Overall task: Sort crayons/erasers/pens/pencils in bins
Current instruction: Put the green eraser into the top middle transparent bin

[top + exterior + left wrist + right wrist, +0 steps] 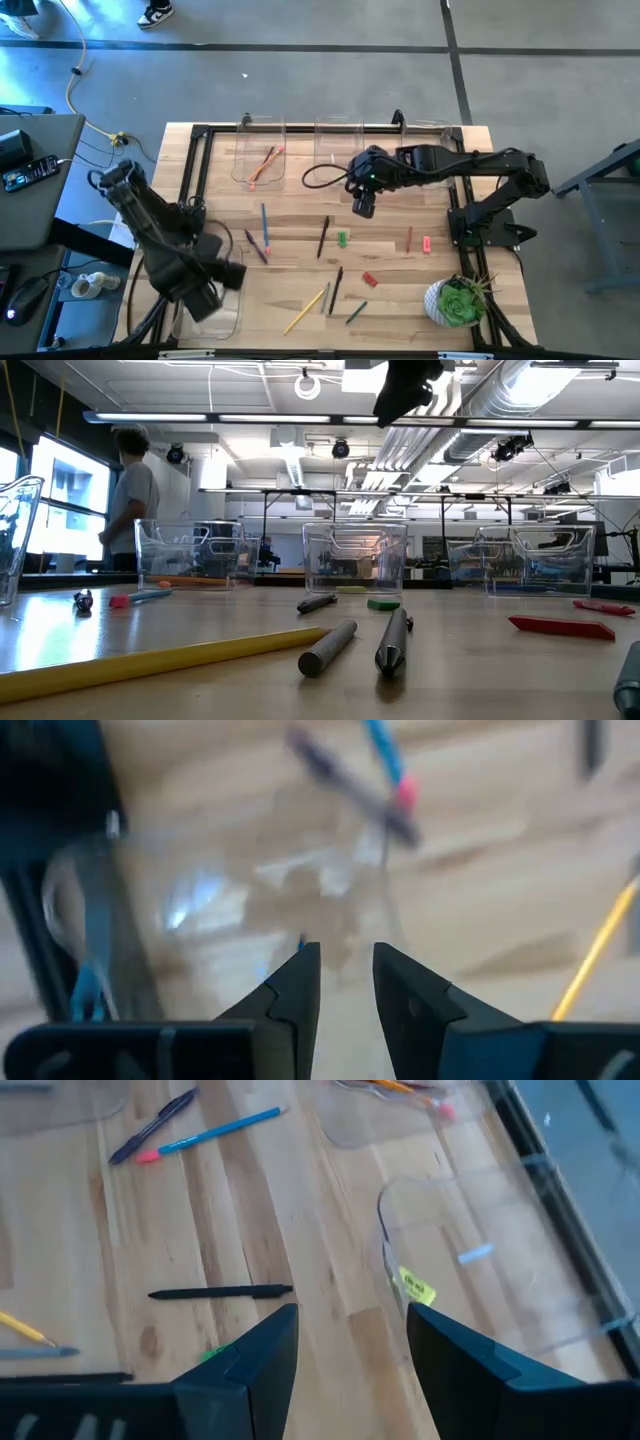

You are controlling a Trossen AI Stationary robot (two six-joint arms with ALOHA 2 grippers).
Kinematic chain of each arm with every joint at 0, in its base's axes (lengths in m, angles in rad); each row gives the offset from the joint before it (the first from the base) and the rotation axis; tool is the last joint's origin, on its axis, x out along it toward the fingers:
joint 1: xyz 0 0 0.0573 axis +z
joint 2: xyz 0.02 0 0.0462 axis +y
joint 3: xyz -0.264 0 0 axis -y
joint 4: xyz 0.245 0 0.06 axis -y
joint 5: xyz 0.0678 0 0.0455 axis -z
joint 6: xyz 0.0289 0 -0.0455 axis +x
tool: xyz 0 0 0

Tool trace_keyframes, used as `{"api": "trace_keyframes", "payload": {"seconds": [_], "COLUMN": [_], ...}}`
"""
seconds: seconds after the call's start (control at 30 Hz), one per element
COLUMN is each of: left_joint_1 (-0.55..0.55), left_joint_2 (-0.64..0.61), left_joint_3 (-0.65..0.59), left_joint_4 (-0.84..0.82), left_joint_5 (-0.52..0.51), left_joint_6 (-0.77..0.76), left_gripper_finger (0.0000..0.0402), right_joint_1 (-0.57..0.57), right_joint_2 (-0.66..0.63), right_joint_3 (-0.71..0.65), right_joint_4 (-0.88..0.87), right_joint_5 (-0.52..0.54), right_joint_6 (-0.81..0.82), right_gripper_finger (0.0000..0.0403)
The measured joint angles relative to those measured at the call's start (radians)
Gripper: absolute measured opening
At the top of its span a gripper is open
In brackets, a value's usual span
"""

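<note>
Pens, pencils, crayons and erasers lie scattered on the wooden table: a blue pencil [265, 228], a purple pen [255, 245], a black pen [323, 237], a green eraser [342, 239], a red crayon [369, 279] and a yellow pencil [305, 310]. Three clear bins stand along the far edge; the left one [260, 152] holds pencils. My left gripper [345, 970] hangs open above the near-left bin [212, 318], nothing between its fingers. My right gripper [350, 1350] is open above the table's middle, near a far bin [500, 1270] that holds a small yellow piece [415, 1288].
A potted plant [458, 302] stands at the near right corner. A black frame [330, 128] runs round the table's edge. A person [130, 495] stands in the room beyond the table.
</note>
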Motion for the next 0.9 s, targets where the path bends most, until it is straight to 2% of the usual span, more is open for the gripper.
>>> {"api": "trace_keyframes", "payload": {"seconds": [0.17,0.3,0.6,0.9], "left_joint_1": [0.044,0.108,0.318,0.452], "left_joint_2": [-0.072,-0.120,-0.223,-0.329], "left_joint_3": [0.000,0.000,0.000,0.000], "left_joint_4": [-0.064,-0.061,-0.061,-0.060], "left_joint_5": [-0.181,-0.271,-0.274,-0.282], "left_joint_6": [0.032,0.161,0.606,0.811], "left_gripper_finger": [0.0086,0.0092,0.0144,0.0145], "right_joint_1": [-0.007,-0.007,-0.006,0.002], "right_joint_2": [0.000,0.000,0.037,0.179], "right_joint_3": [0.000,0.000,0.000,0.000], "right_joint_4": [-0.038,-0.045,-0.045,-0.038], "right_joint_5": [-0.003,-0.003,-0.003,-0.101], "right_joint_6": [0.141,0.274,0.546,0.672], "right_gripper_finger": [0.0181,0.0181,0.0181,0.0181]}}
